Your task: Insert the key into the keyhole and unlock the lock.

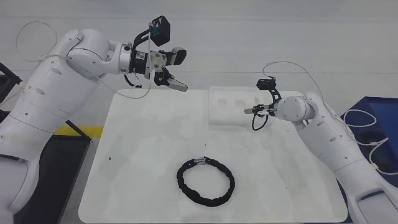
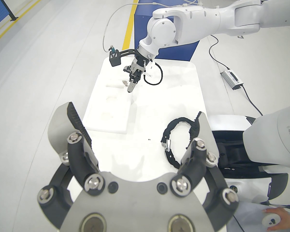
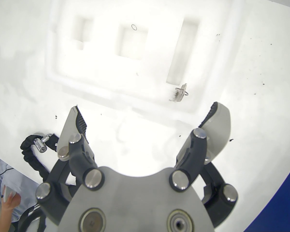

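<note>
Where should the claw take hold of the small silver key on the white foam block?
The small silver key rests on top of the white foam block beside a long slot, so come from above with the open right claw, probably pinching its ringed head and leaving the blade free.

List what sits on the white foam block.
The foam block carries a key beside the long slot and a small ring at the edge of the middle pocket. Pocket floors look white and empty.

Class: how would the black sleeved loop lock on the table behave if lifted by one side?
The loop lock would probably sag, since its sleeve looks wrinkled and soft. Its metal cylinder likely weighs that end down. Lying flat, it probably won't roll.
</note>
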### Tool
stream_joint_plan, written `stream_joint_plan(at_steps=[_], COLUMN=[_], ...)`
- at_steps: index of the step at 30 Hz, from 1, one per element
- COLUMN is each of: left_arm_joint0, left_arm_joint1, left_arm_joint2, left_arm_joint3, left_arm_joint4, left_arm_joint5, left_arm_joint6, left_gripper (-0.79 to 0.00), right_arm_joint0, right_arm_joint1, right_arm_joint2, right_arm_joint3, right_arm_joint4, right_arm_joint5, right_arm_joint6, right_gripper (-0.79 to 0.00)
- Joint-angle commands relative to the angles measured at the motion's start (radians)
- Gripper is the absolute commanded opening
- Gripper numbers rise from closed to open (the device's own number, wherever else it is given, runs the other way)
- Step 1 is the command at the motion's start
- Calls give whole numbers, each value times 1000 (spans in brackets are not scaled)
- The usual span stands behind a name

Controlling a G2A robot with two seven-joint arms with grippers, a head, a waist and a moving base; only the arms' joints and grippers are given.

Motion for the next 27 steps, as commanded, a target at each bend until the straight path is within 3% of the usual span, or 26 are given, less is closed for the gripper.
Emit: stream_joint_plan(at_steps=[1,12,16,27], left_arm_joint0=[0,0,0,0], left_arm_joint1=[0,0,0,0], left_arm_joint2=[0,0,0,0], left_arm_joint3=[0,0,0,0], left_arm_joint4=[0,0,0,0], left_arm_joint5=[0,0,0,0], left_arm_joint6=[0,0,0,0], left_gripper=[0,0,0,0], right_arm_joint0=[0,-2,2,109], right_arm_joint1=[0,0,-9,-82], right_arm_joint2=[0,1,-12,-75], right_arm_joint3=[0,1,33,308], right_arm_joint4=[0,-1,-15,40], right_arm_joint5=[0,-1,-60,-230], right_arm_joint6=[0,-7,-22,-50], right_gripper=[0,0,0,0])
